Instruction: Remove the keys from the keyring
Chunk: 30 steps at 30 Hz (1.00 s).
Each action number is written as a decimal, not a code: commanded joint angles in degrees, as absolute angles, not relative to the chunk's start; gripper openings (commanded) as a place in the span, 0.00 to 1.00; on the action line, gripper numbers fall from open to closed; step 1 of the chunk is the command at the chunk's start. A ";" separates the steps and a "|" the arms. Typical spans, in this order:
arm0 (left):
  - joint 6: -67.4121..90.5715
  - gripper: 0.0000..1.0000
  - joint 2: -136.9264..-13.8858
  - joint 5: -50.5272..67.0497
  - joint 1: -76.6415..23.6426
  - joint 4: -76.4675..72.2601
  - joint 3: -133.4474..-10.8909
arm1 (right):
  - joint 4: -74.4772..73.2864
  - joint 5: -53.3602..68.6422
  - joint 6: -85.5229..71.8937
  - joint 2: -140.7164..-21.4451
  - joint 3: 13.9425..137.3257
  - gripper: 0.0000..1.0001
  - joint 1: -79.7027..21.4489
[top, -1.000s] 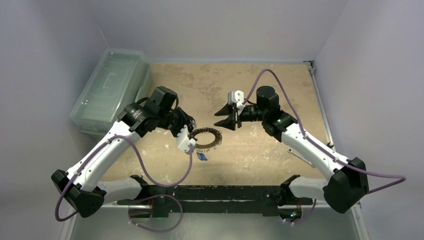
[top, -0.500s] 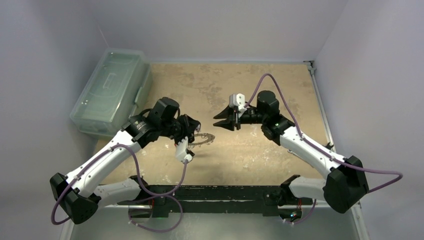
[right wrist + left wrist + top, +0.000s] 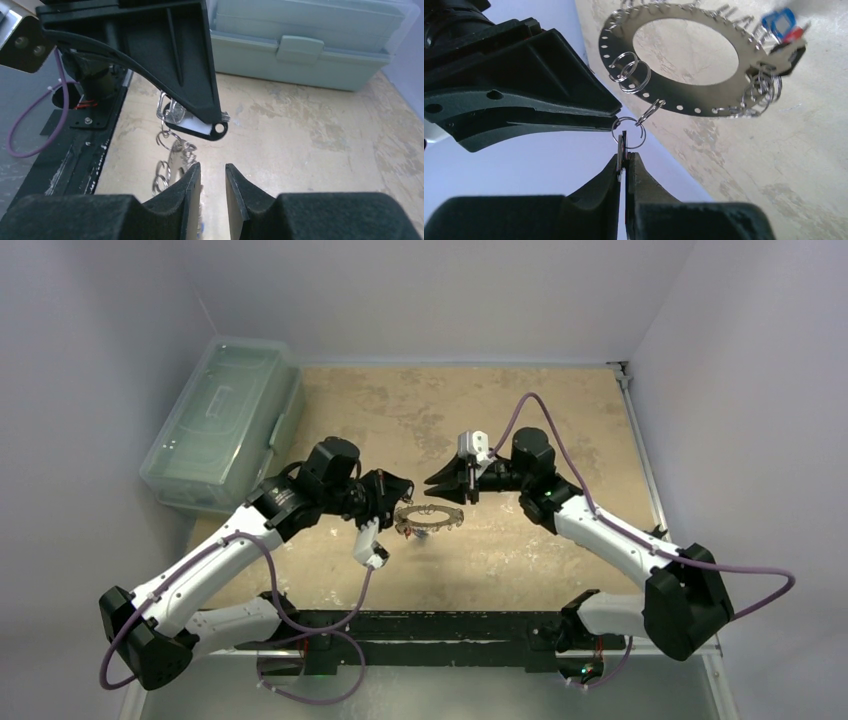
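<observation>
Stage: early by the look of it, with the keys hanging from the keyring and none seen detached.
Keyring: one, held aloft at centre of the top view, between both arms.
Left gripper: clamped on a thin key seen edge-on, lower centre of its wrist view, joined to the keyring by small split rings.
Right gripper: jaws a narrow gap apart, nothing between, just beside the keyring.
Count: one blue head, one red, one black, upper right; silvery keys too blurred to number.
Left: practically every key.
</observation>
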State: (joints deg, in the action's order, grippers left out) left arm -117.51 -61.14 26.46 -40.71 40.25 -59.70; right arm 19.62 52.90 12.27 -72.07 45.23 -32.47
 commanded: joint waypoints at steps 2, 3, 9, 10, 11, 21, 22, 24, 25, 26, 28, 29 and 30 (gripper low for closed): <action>-121.13 0.00 -60.18 29.35 -41.63 35.08 -59.54 | 24.95 57.72 8.10 -71.43 44.13 0.27 -33.53; -121.13 0.00 -60.27 29.35 -41.71 34.98 -59.51 | 25.03 57.68 8.09 -71.57 44.12 0.27 -33.94; -120.77 0.00 -60.38 29.69 -42.09 34.26 -59.41 | 25.14 56.49 9.57 -72.48 43.68 0.26 -36.03; -120.62 0.00 -60.38 29.68 -42.15 34.35 -59.35 | 25.07 56.31 9.77 -72.55 43.69 0.26 -36.22; -120.55 0.00 -60.31 29.65 -42.23 34.42 -59.30 | 25.05 56.21 9.91 -72.59 43.68 0.26 -36.42; -119.50 0.00 -60.59 29.44 -43.20 33.21 -59.10 | 24.52 56.73 10.61 -72.77 43.78 0.26 -37.49; -119.48 0.00 -60.65 29.40 -43.23 33.16 -59.07 | 24.46 56.77 10.77 -72.77 43.70 0.26 -37.51; -119.47 0.00 -60.73 29.44 -43.31 33.00 -59.06 | 24.20 56.78 11.33 -72.81 43.66 0.25 -37.59; -119.45 0.00 -60.78 29.50 -43.37 32.89 -59.06 | 24.05 56.73 11.68 -72.85 43.68 0.25 -37.61; -119.29 0.00 -60.80 29.53 -43.41 32.69 -59.11 | 23.94 56.65 11.95 -72.93 43.57 0.24 -37.64; -119.04 0.00 -60.82 29.47 -43.50 32.48 -59.06 | 23.67 56.52 12.48 -73.01 43.51 0.22 -37.74; -119.06 0.00 -60.86 29.40 -43.59 32.42 -59.11 | 23.57 56.51 12.70 -73.08 43.43 0.21 -37.77; -118.88 0.00 -60.81 29.44 -43.60 32.37 -59.19 | 23.48 56.51 12.82 -73.08 43.42 0.21 -37.87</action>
State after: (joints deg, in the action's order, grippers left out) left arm -117.49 -61.17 27.22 -42.92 36.07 -58.87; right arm 22.74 55.48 10.96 -72.93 44.01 -37.26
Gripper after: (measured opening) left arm 0.030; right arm 0.219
